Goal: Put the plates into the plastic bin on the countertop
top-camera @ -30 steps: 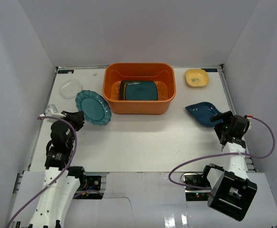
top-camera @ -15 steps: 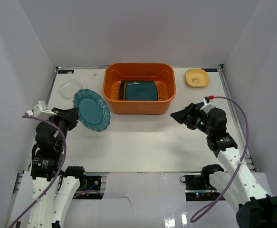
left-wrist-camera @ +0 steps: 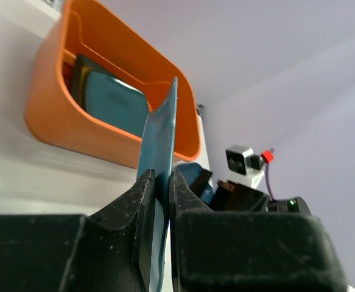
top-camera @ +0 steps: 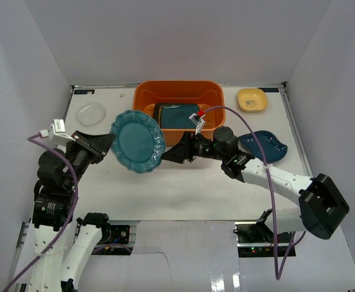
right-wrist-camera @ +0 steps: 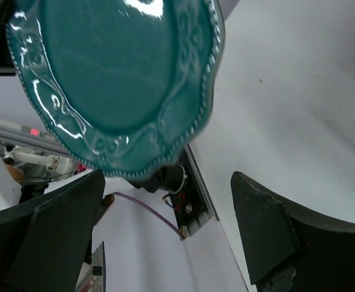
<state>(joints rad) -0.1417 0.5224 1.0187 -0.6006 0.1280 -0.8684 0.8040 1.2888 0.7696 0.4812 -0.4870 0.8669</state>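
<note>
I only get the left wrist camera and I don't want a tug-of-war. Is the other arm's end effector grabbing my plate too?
Observer: No. The right end effector is open and faces the teal plate without pinching it.
Operator: Okay! Are there more dishes out on the table that I can't see?
Observer: Yes, a small yellow dish sits on the table at the far right corner, outside the bin.
Operator: Anything on my side?
Observer: A clear dish lies near the far left corner, beyond your arm.
</note>
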